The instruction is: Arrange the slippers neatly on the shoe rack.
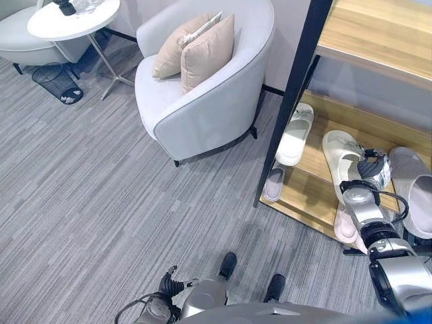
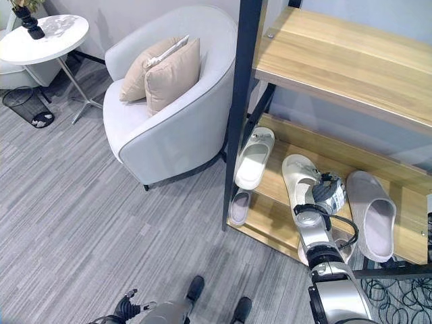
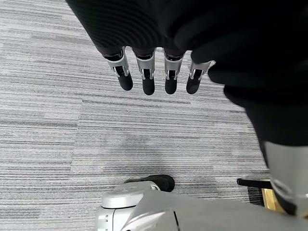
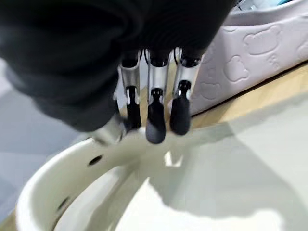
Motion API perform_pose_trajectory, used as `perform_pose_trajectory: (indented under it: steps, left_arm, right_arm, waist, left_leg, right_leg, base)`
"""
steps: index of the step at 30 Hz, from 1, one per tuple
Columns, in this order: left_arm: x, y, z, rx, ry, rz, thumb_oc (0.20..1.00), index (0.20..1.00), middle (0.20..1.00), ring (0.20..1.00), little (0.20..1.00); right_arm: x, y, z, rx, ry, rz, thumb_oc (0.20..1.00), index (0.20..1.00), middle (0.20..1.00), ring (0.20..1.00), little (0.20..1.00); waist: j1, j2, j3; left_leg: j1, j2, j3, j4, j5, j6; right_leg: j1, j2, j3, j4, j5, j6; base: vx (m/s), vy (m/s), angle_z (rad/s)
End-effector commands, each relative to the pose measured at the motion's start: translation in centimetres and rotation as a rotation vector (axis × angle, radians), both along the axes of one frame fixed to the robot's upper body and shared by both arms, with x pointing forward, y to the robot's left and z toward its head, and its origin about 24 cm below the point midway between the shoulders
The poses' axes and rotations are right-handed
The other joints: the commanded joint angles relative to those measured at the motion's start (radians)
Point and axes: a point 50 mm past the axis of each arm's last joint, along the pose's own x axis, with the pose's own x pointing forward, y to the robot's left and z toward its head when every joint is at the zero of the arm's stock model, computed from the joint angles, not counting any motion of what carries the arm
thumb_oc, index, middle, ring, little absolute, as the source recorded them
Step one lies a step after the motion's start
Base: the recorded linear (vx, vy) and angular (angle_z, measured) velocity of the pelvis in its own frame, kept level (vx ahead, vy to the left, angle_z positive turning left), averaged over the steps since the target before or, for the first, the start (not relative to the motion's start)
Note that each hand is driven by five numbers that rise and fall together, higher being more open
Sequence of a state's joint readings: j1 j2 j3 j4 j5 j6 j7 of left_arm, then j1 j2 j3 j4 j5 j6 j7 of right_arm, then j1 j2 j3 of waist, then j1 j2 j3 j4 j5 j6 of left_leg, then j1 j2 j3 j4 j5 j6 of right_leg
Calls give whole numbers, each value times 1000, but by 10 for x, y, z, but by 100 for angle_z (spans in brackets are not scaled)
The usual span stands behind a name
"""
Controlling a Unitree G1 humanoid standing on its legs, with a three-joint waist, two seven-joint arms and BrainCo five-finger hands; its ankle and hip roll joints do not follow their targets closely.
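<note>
Where the black-framed wooden shoe rack [image 2: 324,64] stands against the wall at the right, its middle shelf carries three slippers: a white closed-toe slipper [image 2: 254,156] at the left end, its heel hanging past the shelf's front edge, a cream perforated-strap slipper [image 2: 300,177] in the middle, and a grey soft closed-toe slipper [image 2: 371,212] to the right. On the bottom shelf sit two more: one small pale lilac slipper [image 2: 239,206] by the black upright and a pale pink slipper [image 1: 345,227] partly hidden under the right arm. The right hand [image 2: 330,192] rests on the cream slipper, between it and the grey one; in the right wrist view its fingers [image 4: 155,118] are curled down onto the strap's rim with the thumb close under it, pinching the cream strap, and the grey slipper's embossed side lies just beside. The left hand [image 3: 154,72] hangs low over the grey striped carpet [image 1: 101,202], fingers straight and a little apart, holding nothing. The top wooden shelf is bare. Left of the rack, one light grey tub armchair [image 1: 216,94] with two beige cushions [image 1: 202,50] stands near the upright; a round white side table [image 1: 71,20] and one black mesh bin [image 1: 57,82] stand well apart, with open carpet in front.
</note>
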State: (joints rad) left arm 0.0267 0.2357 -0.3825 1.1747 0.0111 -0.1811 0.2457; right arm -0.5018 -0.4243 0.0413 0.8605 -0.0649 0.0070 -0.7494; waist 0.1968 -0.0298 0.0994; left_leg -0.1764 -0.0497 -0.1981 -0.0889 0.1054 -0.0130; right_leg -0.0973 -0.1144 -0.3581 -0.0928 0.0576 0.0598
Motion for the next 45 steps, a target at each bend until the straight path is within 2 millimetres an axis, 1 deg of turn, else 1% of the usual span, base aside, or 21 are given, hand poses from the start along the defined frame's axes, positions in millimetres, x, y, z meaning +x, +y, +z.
perform_pose_trajectory:
  steps: [1, 2, 3, 5, 9, 12, 14, 20, 24, 25, 26, 28, 29, 30, 31, 32, 37, 44, 45]
  left_arm:
    - [-6, -30, -8, -67, 49, -35, 1000, 1000, 1000, 1000, 1000]
    - [11, -23, -4, -68, 26, 6, 1000, 1000, 1000, 1000, 1000]
    - [18, -31, -3, -70, -9, 22, 1000, 1000, 1000, 1000, 1000]
    - [14, -33, -4, -72, 6, 29, 1000, 1000, 1000, 1000, 1000]
    - [11, -33, -6, -84, 29, 47, 1000, 1000, 1000, 1000, 1000]
    - [12, -32, -6, -86, 28, 54, 1000, 1000, 1000, 1000, 1000]
    - [9, -33, -6, -87, 34, 46, 1000, 1000, 1000, 1000, 1000]
    - [6, -28, -7, -85, 52, 56, 1000, 1000, 1000, 1000, 1000]
    - [8, -24, -6, -82, 49, 64, 1000, 1000, 1000, 1000, 1000]
    - [11, -20, -5, -75, 45, 69, 1000, 1000, 1000, 1000, 1000]
    - [11, -18, -5, -74, 43, 75, 1000, 1000, 1000, 1000, 1000]
    - [12, -17, -4, -75, 38, 86, 1000, 1000, 1000, 1000, 1000]
    - [13, -16, -4, -75, 33, 93, 1000, 1000, 1000, 1000, 1000]
    - [19, -15, -2, -83, 16, 109, 1000, 1000, 1000, 1000, 1000]
    - [19, -15, -2, -83, 16, 109, 1000, 1000, 1000, 1000, 1000]
    - [21, -16, -2, -84, 11, 116, 1000, 1000, 1000, 1000, 1000]
    - [26, -18, -1, -94, -1, 133, 1000, 1000, 1000, 1000, 1000]
    - [44, -25, 4, -107, -39, 140, 1000, 1000, 1000, 1000, 1000]
    - [46, -27, 5, -111, -43, 144, 1000, 1000, 1000, 1000, 1000]
  right_arm:
    - [1, -3, 16, -87, -62, 44, 1000, 1000, 1000, 1000, 1000]
    - [5, 9, 25, -113, -100, 106, 1000, 1000, 1000, 1000, 1000]
    - [8, 8, 24, -87, -94, 86, 1000, 1000, 1000, 1000, 1000]
    - [8, 7, 26, -68, -118, 85, 1000, 1000, 1000, 1000, 1000]
    - [8, 16, 27, -59, -133, 139, 1000, 1000, 1000, 1000, 1000]
    - [7, 18, 22, -76, -96, 163, 1000, 1000, 1000, 1000, 1000]
    - [6, 18, 12, -65, -39, 176, 1000, 1000, 1000, 1000, 1000]
    - [9, 21, 0, -60, 57, 236, 1000, 1000, 1000, 1000, 1000]
    - [14, 24, 0, -51, 77, 259, 1000, 1000, 1000, 1000, 1000]
    - [16, 25, -2, -21, 92, 266, 558, 558, 558, 558, 558]
    - [19, 21, 0, 25, 72, 225, 200, 200, 200, 200, 200]
    - [21, 20, 3, 39, 58, 207, 200, 200, 200, 200, 200]
    - [22, 20, 4, 70, 35, 191, 200, 200, 200, 200, 200]
    - [27, 22, 10, 168, -29, 161, 200, 200, 200, 200, 200]
    - [27, 22, 10, 168, -29, 161, 200, 200, 200, 200, 200]
    - [31, 26, 15, 205, -68, 165, 200, 200, 200, 200, 200]
    - [37, 43, 30, 224, -163, 182, 200, 200, 200, 200, 200]
    - [40, 63, 39, 249, -232, 169, 200, 200, 200, 200, 200]
    - [37, 68, 36, 243, -228, 171, 200, 200, 200, 200, 200]
  waist:
    - [20, -18, 4]
    - [7, -21, 2]
    - [0, -24, -14]
    - [-3, -27, -18]
    - [-13, -30, -24]
    - [-18, -33, -27]
    - [-18, -34, -27]
    - [-22, -39, -21]
    - [-18, -44, -10]
    - [-12, -50, -4]
    - [-5, -51, 0]
    - [-2, -51, 3]
    - [-1, -52, 4]
    - [0, -52, 6]
    - [0, -52, 6]
    - [1, -53, 7]
    - [-1, -55, 12]
    - [-5, -58, 18]
    - [-8, -58, 19]
  left_leg:
    - [-16, 34, 16, 2, -58, -47]
    - [-11, 38, 23, 2, -61, -46]
    - [-4, 38, 26, 2, -69, -43]
    - [-2, 39, 28, 2, -71, -43]
    - [7, 42, 38, 2, -73, -42]
    - [10, 42, 42, 2, -75, -41]
    - [9, 41, 44, 2, -74, -41]
    - [4, 41, 47, 2, -71, -42]
    - [-10, 40, 49, 2, -67, -43]
    - [-22, 38, 51, 2, -63, -42]
    - [-31, 37, 49, 2, -60, -42]
    - [-39, 36, 48, 2, -58, -41]
    - [-42, 34, 47, 2, -58, -41]
    - [-51, 33, 44, 2, -56, -40]
    - [-51, 33, 44, 2, -56, -40]
    - [-54, 31, 42, 2, -56, -40]
    - [-60, 25, 41, 2, -59, -35]
    - [-68, 15, 35, 2, -62, -29]
    - [-68, 14, 34, 2, -64, -27]
  right_leg:
    - [65, -81, -3, 6, 18, 88]
    - [67, -81, 1, 6, 18, 89]
    - [71, -81, 6, 6, 16, 88]
    - [72, -81, 8, 6, 15, 88]
    - [74, -80, 14, 6, 17, 87]
    - [75, -79, 21, 6, 17, 87]
    - [72, -80, 21, 6, 18, 87]
    - [67, -81, 23, 6, 24, 87]
    - [52, -83, 26, 6, 30, 89]
    - [42, -85, 23, 6, 35, 91]
    - [34, -86, 20, 6, 37, 93]
    - [28, -87, 20, 6, 38, 93]
    - [24, -87, 20, 6, 39, 93]
    - [19, -88, 20, 6, 41, 94]
    - [19, -88, 20, 6, 41, 94]
    - [16, -90, 20, 6, 44, 95]
    - [10, -96, 22, 6, 48, 96]
    - [1, -107, 23, 6, 55, 98]
    - [1, -108, 25, 6, 56, 97]
  base:
    - [0, 0, 0]
    - [36, 26, -1]
    - [42, 26, -7]
    - [20, 12, -15]
    - [0, 4, -4]
    - [0, 0, 0]
    - [0, 0, 0]
    - [0, 0, 0]
    - [1, 8, 0]
    - [6, 48, -1]
    - [-3, 44, -1]
    - [-8, 29, 1]
    - [-4, 42, 3]
    - [-2, 35, 4]
    - [5, 49, 0]
    - [3, 33, 1]
    - [1, 49, -1]
    - [-6, 44, 0]
    - [-9, 43, -1]
